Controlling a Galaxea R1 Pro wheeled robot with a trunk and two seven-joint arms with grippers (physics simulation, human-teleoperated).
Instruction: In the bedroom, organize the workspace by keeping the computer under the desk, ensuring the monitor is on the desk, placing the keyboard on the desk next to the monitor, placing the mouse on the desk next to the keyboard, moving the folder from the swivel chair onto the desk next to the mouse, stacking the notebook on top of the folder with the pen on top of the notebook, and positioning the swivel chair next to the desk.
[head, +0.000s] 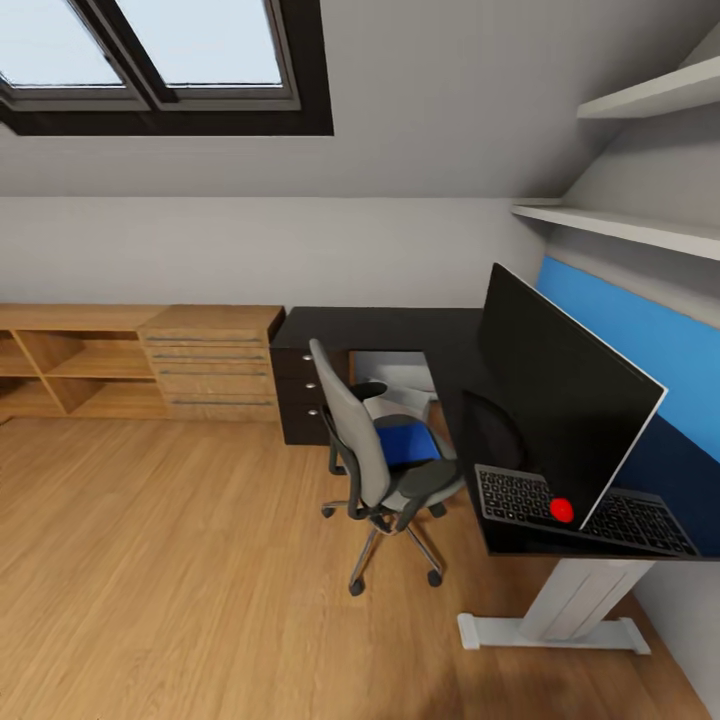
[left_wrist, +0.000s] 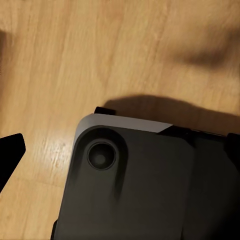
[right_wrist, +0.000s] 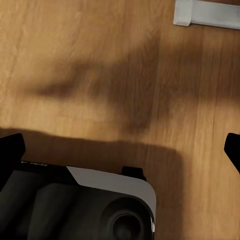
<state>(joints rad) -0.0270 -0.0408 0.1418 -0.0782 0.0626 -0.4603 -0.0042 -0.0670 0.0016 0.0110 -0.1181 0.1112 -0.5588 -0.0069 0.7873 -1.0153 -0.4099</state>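
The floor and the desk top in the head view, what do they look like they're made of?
The floor looks like light wood planking with a low sheen: visible grain and board seams. The desk top looks like black laminate or painted board, smooth and faintly glossy; no grain shows, so which one is uncertain.

Left wrist view: wood floor (left_wrist: 75, 55) lies below the gripper. Robot base (left_wrist: 135, 185), dark with a pale rim, sits beneath it, casting a shadow. Two black fingertips show at the edges.
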